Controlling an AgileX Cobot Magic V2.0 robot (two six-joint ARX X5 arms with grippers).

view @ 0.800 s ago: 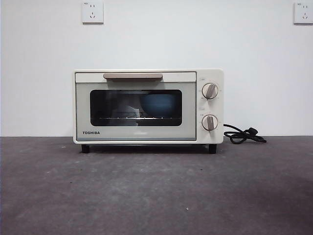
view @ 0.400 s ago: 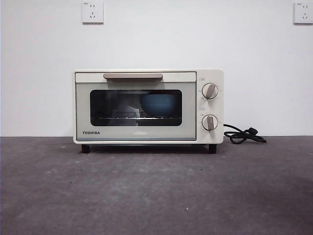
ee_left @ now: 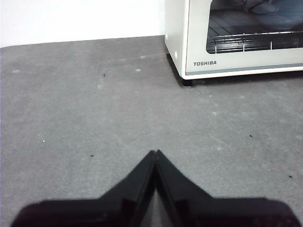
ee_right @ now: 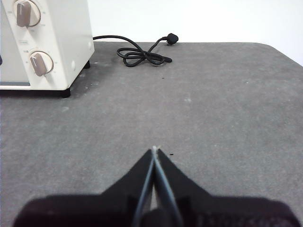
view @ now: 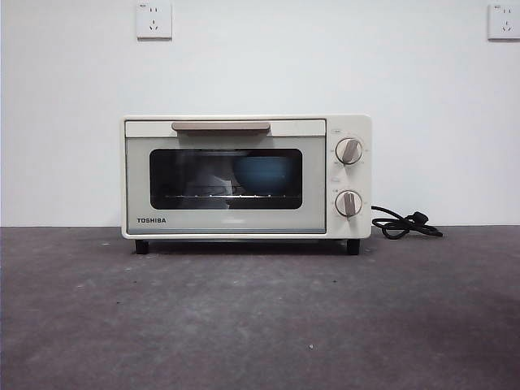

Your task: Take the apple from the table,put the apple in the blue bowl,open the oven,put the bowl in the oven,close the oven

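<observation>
Nearest, the left pincer (ee_left: 155, 152) and right pincer (ee_right: 154, 149) hover over bare worktop (view: 260, 317), each with jaws pressed together, holding nothing. Farther back stands the oven (view: 246, 176), door closed, "TOSHIBA" (view: 151, 220) printed at its lower left. The blue bowl (view: 264, 174) sits inside behind the glass; the apple cannot be made out.

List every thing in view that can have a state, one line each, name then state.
oven: door shut, handle up at the top.
blue bowl: upright on the rack inside the oven, seen through the glass.
apple: not visible; the glass is too dark to show the bowl's contents.
cord: unplugged, coiled loose on the table.
left gripper: shut, empty, above the table.
right gripper: shut, empty, above the table.
</observation>
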